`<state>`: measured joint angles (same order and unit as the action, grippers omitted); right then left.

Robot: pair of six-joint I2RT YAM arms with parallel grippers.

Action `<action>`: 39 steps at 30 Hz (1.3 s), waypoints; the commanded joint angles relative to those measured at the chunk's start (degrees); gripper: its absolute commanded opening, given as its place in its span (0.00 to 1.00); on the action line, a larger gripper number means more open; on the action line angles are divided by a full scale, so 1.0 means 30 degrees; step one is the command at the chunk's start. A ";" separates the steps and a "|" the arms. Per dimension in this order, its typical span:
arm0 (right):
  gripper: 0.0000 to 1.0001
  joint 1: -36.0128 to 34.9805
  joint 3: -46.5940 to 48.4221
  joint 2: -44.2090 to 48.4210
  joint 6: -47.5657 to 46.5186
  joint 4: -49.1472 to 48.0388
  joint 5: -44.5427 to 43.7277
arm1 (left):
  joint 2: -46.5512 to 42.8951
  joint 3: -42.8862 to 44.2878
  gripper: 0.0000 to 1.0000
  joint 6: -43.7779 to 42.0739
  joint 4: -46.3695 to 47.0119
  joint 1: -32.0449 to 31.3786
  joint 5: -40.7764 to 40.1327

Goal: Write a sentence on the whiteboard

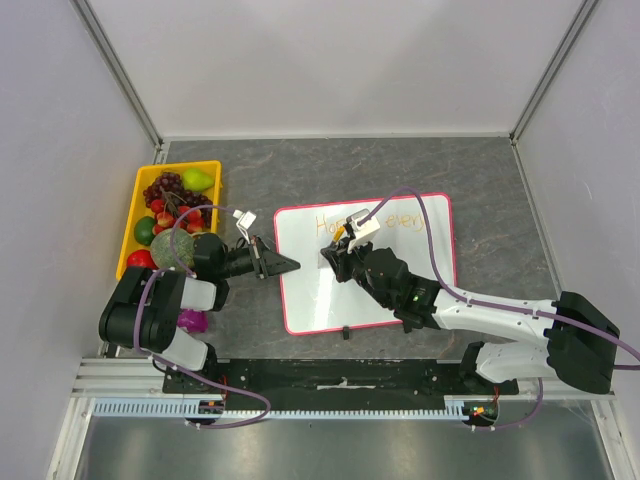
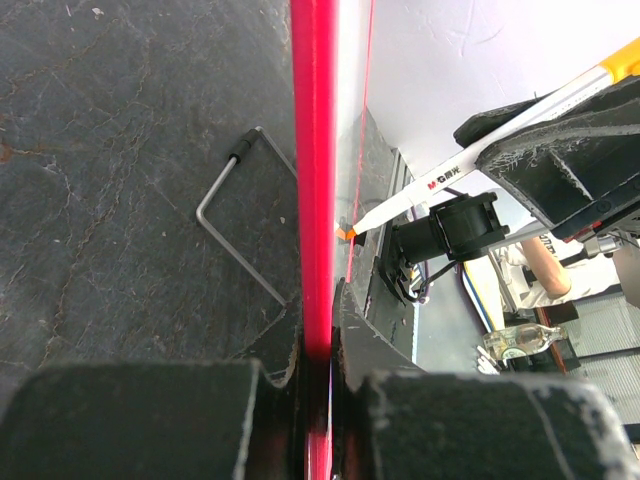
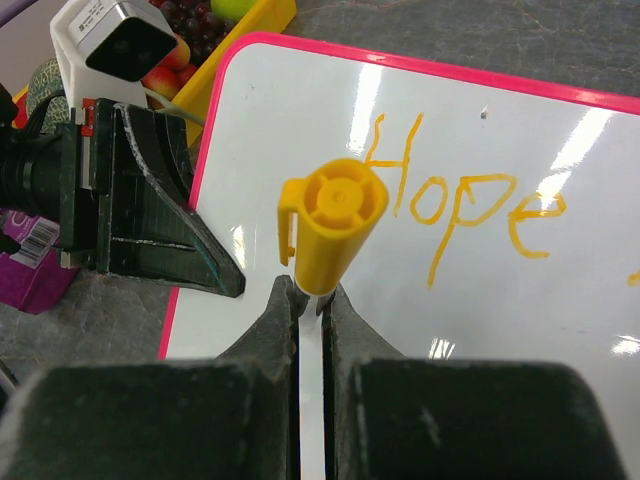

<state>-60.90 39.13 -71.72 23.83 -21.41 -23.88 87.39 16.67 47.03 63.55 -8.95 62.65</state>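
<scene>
The whiteboard [image 1: 400, 285] stands at a slant on the dark table with its pink frame [image 2: 315, 150] towards my left arm. The sentence [image 1: 372, 222] runs along its far edge in thin orange letters; "Hope" [image 3: 455, 200] reads plainly in the right wrist view. My left gripper [image 1: 288, 265] is shut on the board's left frame edge, the pink strip pinched between its jaws [image 2: 320, 295]. My right gripper [image 1: 336, 256] [image 3: 311, 292] is shut on a white marker [image 2: 450, 172] with a yellow cap end [image 3: 333, 215]. The marker's orange tip [image 2: 347, 232] sits at the board surface near the left edge.
A yellow tray [image 1: 135, 200] of fruit stands at the left, behind my left arm. A purple object [image 1: 192, 321] lies by the left arm's base. A bent wire foot [image 2: 235, 215] sticks out from the board's edge onto the table. Grey walls close in the table on three sides.
</scene>
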 commanded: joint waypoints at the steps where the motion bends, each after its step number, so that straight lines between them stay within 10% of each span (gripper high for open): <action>1: 0.00 0.0087 0.0314 0.0060 -0.0415 0.0574 -0.1267 | 0.0312 0.0070 0.02 -0.2901 -0.0734 -0.0063 -0.1402; 39: 0.00 0.0849 -0.0446 0.1028 -0.0153 0.1571 -0.0450 | 0.0311 0.0070 0.02 -0.2960 -0.0851 -0.0064 -0.1460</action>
<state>-58.87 39.57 -69.32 23.14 -18.39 -26.09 87.39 16.69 47.03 63.53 -8.95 62.65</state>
